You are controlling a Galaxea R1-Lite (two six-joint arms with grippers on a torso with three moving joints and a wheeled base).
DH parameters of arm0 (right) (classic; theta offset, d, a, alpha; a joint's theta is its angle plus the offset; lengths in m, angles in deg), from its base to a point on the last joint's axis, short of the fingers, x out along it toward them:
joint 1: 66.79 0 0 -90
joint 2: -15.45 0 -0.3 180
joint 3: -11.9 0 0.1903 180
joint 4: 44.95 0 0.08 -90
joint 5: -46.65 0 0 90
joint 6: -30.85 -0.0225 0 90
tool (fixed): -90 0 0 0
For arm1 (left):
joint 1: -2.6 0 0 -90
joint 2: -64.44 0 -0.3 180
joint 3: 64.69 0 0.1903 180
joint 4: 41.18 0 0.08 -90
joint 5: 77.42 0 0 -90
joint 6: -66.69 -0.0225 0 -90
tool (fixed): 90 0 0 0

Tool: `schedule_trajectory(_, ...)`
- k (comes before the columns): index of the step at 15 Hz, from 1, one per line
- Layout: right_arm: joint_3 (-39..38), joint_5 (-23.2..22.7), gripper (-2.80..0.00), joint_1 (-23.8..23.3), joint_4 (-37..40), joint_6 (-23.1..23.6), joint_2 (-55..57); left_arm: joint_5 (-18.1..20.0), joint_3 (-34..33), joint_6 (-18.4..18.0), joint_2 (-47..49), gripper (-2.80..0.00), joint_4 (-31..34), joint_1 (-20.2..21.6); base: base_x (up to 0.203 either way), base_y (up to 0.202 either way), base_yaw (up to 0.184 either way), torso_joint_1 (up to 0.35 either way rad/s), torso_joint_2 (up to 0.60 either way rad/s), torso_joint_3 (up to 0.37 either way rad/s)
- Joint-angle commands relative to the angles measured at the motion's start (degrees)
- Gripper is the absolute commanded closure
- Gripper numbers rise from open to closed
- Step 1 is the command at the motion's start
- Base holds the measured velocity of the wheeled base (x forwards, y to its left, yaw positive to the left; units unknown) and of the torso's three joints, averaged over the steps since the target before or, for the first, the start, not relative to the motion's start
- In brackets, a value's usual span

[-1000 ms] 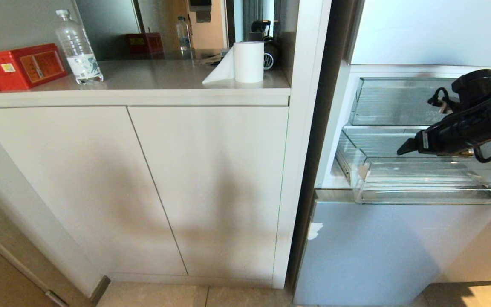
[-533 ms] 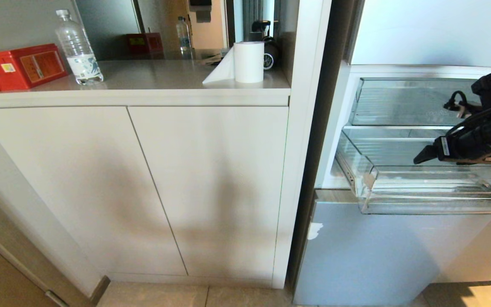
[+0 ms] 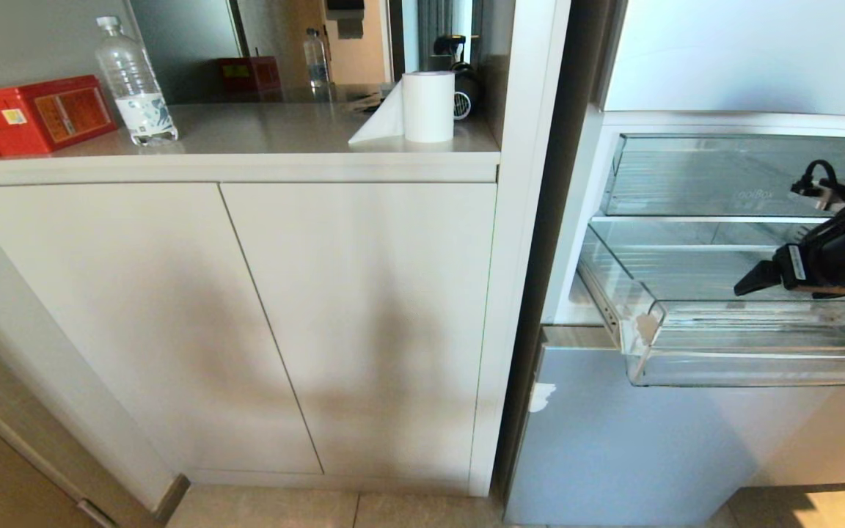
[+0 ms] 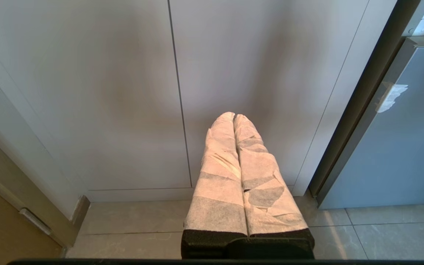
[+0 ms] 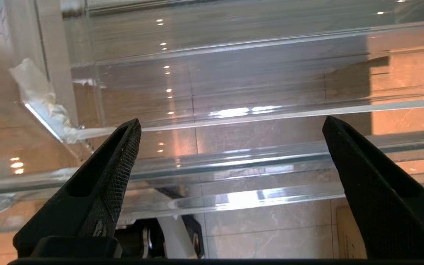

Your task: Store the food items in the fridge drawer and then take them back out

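Fridge drawer (image 3: 752, 352) stands pulled out of the open fridge, below the clear bin (image 3: 716, 176) with faint lettering. Ribbed floor bare where visible; no red fruit in any view. The food items are not locatable from here.

Right claw (image 5: 230, 125) is spread wide, holding nothing, hovering over the drawer near its front lip (image 5: 234, 162). In the head view it enters from the right edge, tip (image 3: 749, 286) above the drawer floor.

Left claw (image 4: 234, 117) has its taped fingers pressed together, empty, parked low facing the cabinet doors (image 4: 175, 92).

Handling judgement: the drawer looks like stiff, smooth plastic, light when empty, probably slippery and scratch-prone. The thick front lip is the sensible place to take hold. Tape patch at the left front corner (image 3: 646, 326) suggests a weak spot, so avoid it.

Hard to make out: the drawer's right end is cut off and partly behind the arm; transparency and reflections blur wall and floor edges; whether the claw touches the plastic I cannot tell.
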Motion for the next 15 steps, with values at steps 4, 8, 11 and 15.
schedule_trajectory(4,-6.0,-1.1,-2.80,-1.3,0.4,0.2,-5.0,0.0,-0.1,0.0,0.0,0.00,0.0,0.0,0.000,0.000,0.000,0.000,0.00,0.000)
schedule_trajectory(8,-6.8,-2.8,-2.80,-2.7,0.3,0.2,-5.6,0.0,-0.1,0.0,0.0,0.00,0.0,0.0,0.000,0.000,0.000,0.000,0.00,0.000)
schedule_trajectory(11,-9.4,-3.7,-2.80,-4.0,0.2,0.2,-7.7,0.0,-0.1,0.0,0.0,0.00,0.0,0.0,0.000,0.000,0.000,0.000,0.00,0.000)
schedule_trajectory(15,-9.2,-7.2,-2.80,-3.2,-3.1,-0.5,-8.7,0.0,-0.1,0.0,0.0,0.00,0.0,0.0,0.000,0.000,0.000,0.000,0.00,0.000)
